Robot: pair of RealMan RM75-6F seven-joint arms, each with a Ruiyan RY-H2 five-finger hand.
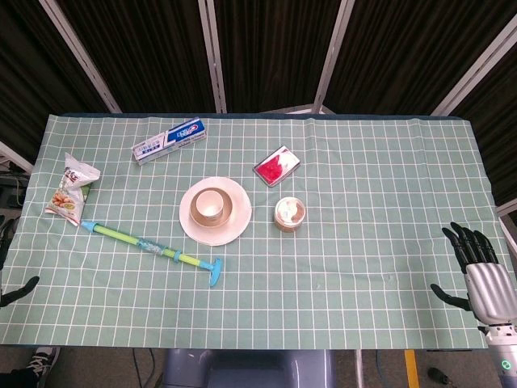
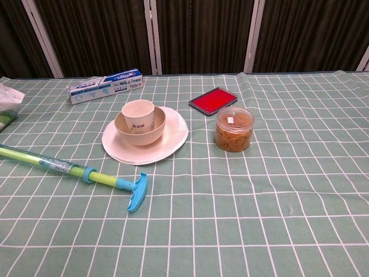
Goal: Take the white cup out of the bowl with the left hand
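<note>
White cup upright, mouth up, small print on its side, sitting inside the beige bowl. Bowl sits centred on a white plate. All well apart from the left hand, far off to that hand's right.

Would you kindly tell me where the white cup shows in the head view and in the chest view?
Head view: white cup left of centre, inside the bowl.
Chest view: white cup upper left of centre, upright in the bowl.
Shared landmark: the toothpaste box behind it.
</note>
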